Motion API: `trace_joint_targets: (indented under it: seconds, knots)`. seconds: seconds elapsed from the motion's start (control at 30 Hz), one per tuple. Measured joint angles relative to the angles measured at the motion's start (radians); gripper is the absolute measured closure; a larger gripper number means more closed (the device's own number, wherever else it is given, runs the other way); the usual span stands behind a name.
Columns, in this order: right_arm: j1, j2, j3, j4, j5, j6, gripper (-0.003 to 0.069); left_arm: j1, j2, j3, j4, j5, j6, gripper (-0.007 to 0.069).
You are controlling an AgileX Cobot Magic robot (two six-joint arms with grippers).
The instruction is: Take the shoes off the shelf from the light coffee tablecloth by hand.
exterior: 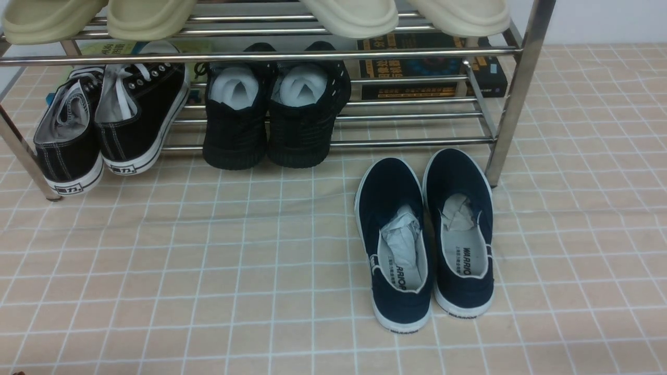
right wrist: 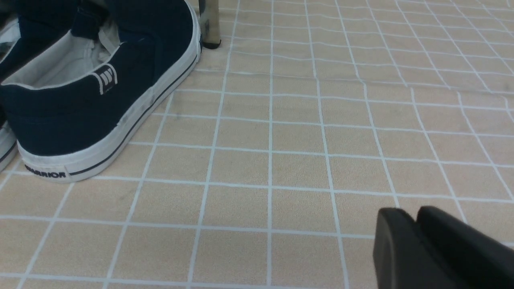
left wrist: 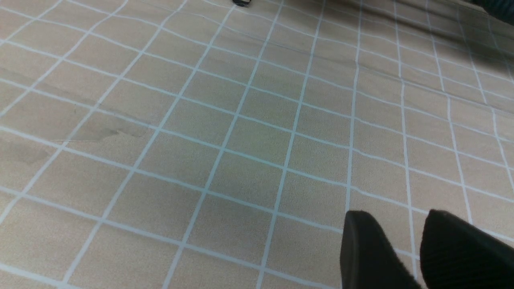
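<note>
Covering everything, light coffee tablecloth (exterior: 208,260) lies smooth

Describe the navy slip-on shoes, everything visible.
The navy shoes are a canvas-looking pair with white rubber soles printed "WARRIOR" at the heels, pale insoles and crumpled paper stuffed inside. They stand upright, side by side, on the tablecloth, heels toward the camera and toes near the shelf, by its right front leg. Neither gripper touches them.

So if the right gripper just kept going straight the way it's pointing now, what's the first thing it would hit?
Probably only the tablecloth. The right gripper, apparently shut, aims at bare cloth; the navy shoes and the shelf leg sit off to one side. Depth is unclear.
</note>
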Motion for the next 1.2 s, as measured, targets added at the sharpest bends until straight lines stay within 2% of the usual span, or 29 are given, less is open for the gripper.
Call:
trace_joint_targets:
  seconds: [1.2]
  knots:
    - [-0.001, 0.0, 0.0, 0.0, 0.0, 0.0, 0.0532, 0.0, 0.0, 0.0, 0.0, 0.0, 0.0, 0.0384]
